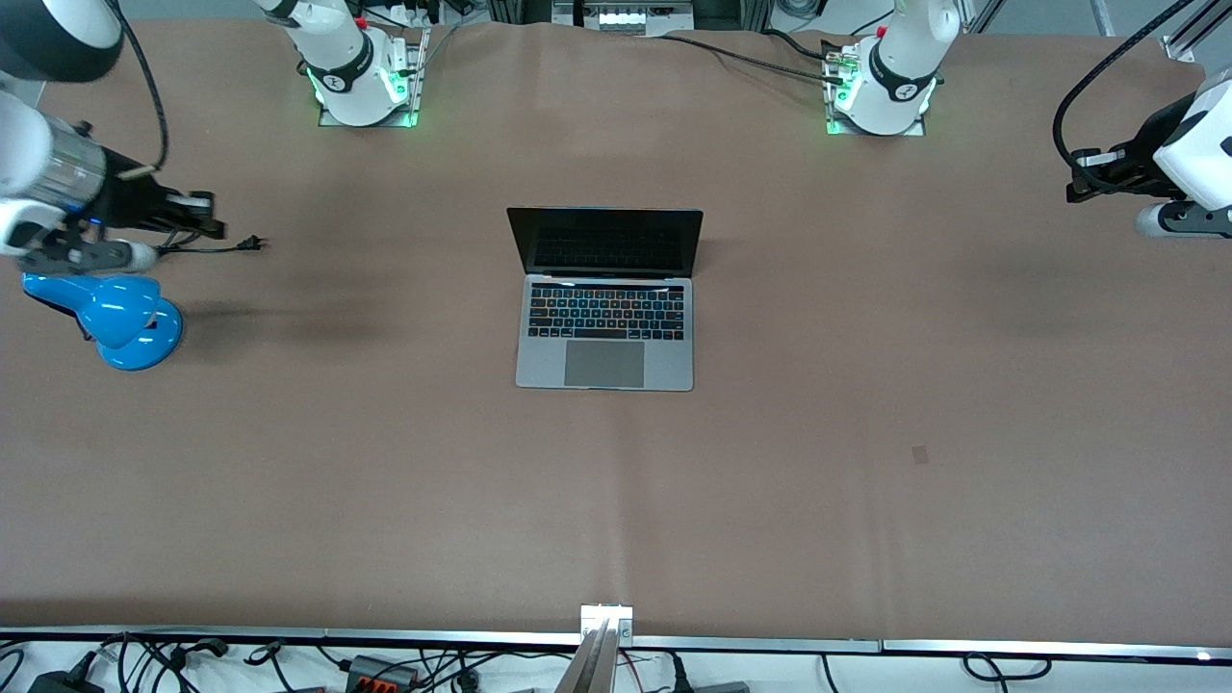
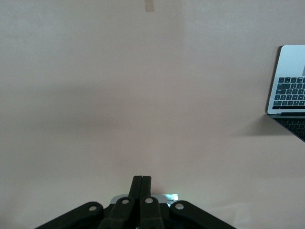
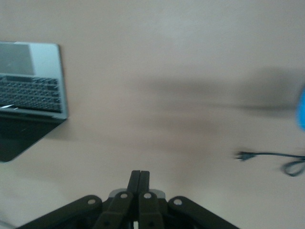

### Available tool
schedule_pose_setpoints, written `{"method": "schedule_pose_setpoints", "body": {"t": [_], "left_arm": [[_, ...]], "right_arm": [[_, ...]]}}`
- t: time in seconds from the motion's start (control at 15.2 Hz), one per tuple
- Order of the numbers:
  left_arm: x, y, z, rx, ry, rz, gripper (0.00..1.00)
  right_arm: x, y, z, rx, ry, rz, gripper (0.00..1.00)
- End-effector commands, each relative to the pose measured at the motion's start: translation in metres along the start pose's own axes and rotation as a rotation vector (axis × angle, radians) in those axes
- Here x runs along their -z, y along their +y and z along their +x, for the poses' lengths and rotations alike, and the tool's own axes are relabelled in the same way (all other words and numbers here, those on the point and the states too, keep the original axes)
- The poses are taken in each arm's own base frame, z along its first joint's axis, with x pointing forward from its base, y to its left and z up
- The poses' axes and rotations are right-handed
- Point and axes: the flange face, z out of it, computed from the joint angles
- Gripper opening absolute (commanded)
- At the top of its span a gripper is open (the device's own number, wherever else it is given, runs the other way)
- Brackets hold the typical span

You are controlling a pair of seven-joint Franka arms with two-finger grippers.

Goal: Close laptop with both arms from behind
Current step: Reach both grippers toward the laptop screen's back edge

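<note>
Grippers come first: both are pinched together and hold nothing. In the left wrist view the left gripper shows its 2 fingers pressed flat against each other at the bottom centre of the frame, over bare brown table. The right wrist view shows the right gripper the same way, fingers touching, at the bottom centre.

In the front view the left gripper sits at the right edge of the frame, upper part, on a forearm that lies nearly level. The right gripper sits at the left edge at about the same height, also on a nearly level forearm, just above a blue lamp whose black cord and plug trail across the cloth.

The laptop stands open at the centre of the front view, well apart from both grippers, its dark screen raised toward the arms' bases and its trackpad toward the camera.

Judging from this, the task is at its very start: no contact has been made and the lid is fully up. The next move likely calls for both arms to swing inward to the back of the screen, 1 near each upper corner, then push it down evenly toward the keyboard.
</note>
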Motion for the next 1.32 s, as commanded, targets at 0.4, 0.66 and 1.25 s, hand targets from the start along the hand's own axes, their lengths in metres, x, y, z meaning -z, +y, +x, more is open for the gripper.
{"method": "schedule_pose_setpoints", "body": {"t": [0.4,0.66,1.25], "left_arm": [[-0.102,0.062,0.011,-0.146,-0.221,-0.289,0.00],[-0.150,0.122,-0.012,-0.201,-0.284,-0.377,0.00],[-0.285,0.229,-0.078,-0.096,-0.213,-0.471,0.00]], "right_arm": [[-0.130,-0.140,-0.030,0.165,-0.297,0.060,0.00],[-0.169,-0.201,-0.071,0.223,-0.382,0.049,0.00],[-0.263,-0.302,-0.127,0.242,-0.243,-0.020,0.00]]}}
